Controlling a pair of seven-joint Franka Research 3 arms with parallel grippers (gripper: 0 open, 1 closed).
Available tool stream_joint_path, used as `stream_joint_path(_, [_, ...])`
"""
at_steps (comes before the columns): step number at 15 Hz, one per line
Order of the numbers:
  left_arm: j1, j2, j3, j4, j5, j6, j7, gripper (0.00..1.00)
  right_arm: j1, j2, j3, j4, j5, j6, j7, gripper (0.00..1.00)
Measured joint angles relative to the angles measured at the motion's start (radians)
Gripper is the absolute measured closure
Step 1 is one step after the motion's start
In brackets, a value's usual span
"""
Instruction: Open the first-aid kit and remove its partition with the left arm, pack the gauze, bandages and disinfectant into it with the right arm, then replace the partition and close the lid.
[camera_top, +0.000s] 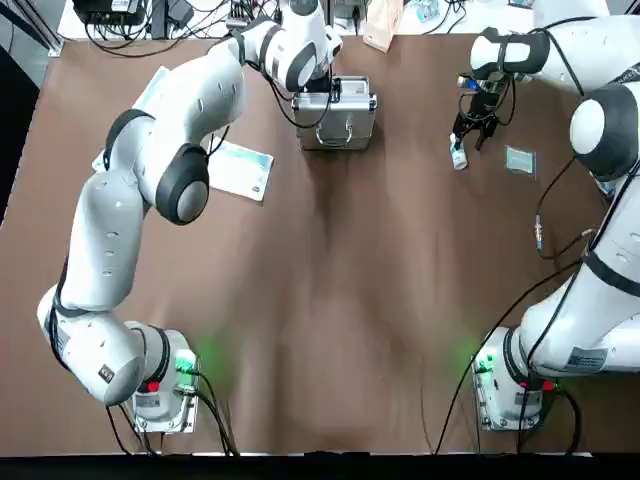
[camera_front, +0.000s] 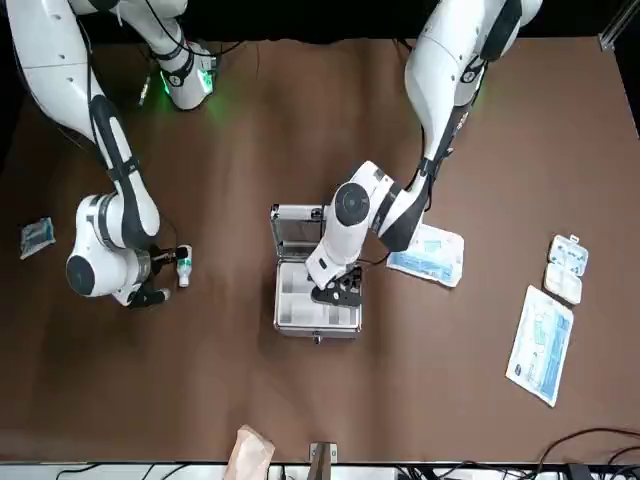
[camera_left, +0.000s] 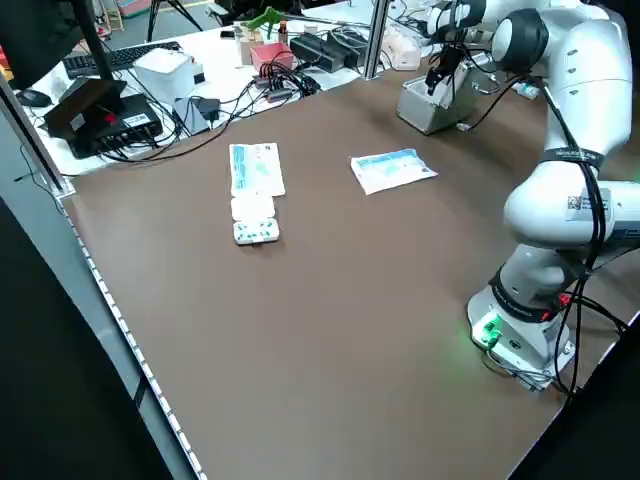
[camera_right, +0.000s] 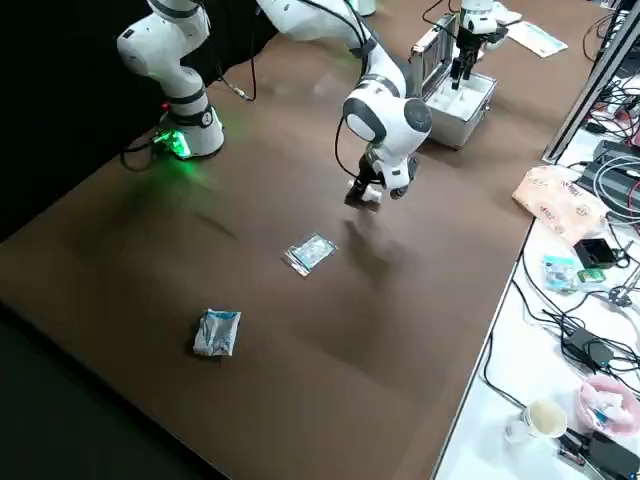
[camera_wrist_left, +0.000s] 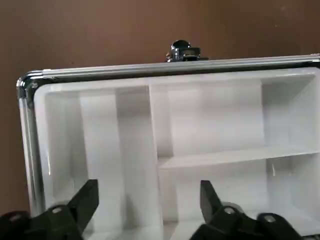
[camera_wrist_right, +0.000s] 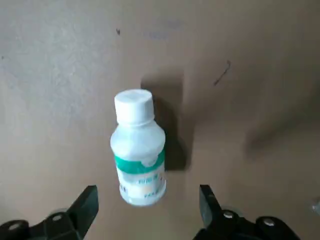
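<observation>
The first-aid kit (camera_front: 283, 322) stands at the table's far side with its lid (camera_front: 297, 216) raised. The white partition (camera_wrist_left: 210, 125) sits inside it. My left gripper (camera_wrist_left: 147, 200) hangs open just above the partition, with nothing between its fingers; it also shows over the kit from across the table (camera_front: 336, 290). The disinfectant (camera_wrist_right: 139, 150) lies on its side on the table. My right gripper (camera_wrist_right: 147, 202) is open right over it, apart from it (camera_top: 470, 130). A small flat packet (camera_top: 520, 160) lies just right of the bottle. I cannot tell which packs are gauze or bandages.
A flat blue-white pack (camera_front: 428, 253) lies beside the kit on the left arm's side. Another flat pack (camera_front: 543, 343) and a small white box (camera_front: 566, 268) lie farther out. A crumpled packet (camera_right: 217, 332) sits near the right edge. Cables and clutter line the bench beyond the table.
</observation>
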Motion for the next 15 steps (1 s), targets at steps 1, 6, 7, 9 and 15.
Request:
stream_joint_path(1, [0.000, 0.001, 0.000, 0.000, 0.000, 0.000, 0.000, 0.12, 0.001, 0.006, 0.000, -0.001, 0.000, 0.015, -0.002, 0.11])
stream_joint_path(6, [-0.006, 0.016, -0.001, 0.000, 0.000, -0.004, 0.000, 0.18, 0.004, 0.036, 0.001, -0.001, -0.003, 0.037, -0.013, 0.14])
stream_joint_path(7, [-0.008, 0.017, -0.001, 0.000, 0.000, -0.011, 0.000, 0.20, 0.005, 0.038, 0.001, 0.000, -0.003, 0.038, -0.014, 0.19])
stream_joint_path(9, [-0.009, 0.017, -0.001, 0.001, 0.000, -0.028, 0.000, 0.25, 0.006, 0.041, 0.001, 0.001, -0.003, 0.040, -0.015, 0.21])
stream_joint_path(15, [-0.009, 0.017, 0.000, 0.010, 0.000, -0.044, 0.000, 0.43, 0.015, 0.048, 0.002, 0.004, -0.004, 0.050, -0.017, 0.29])
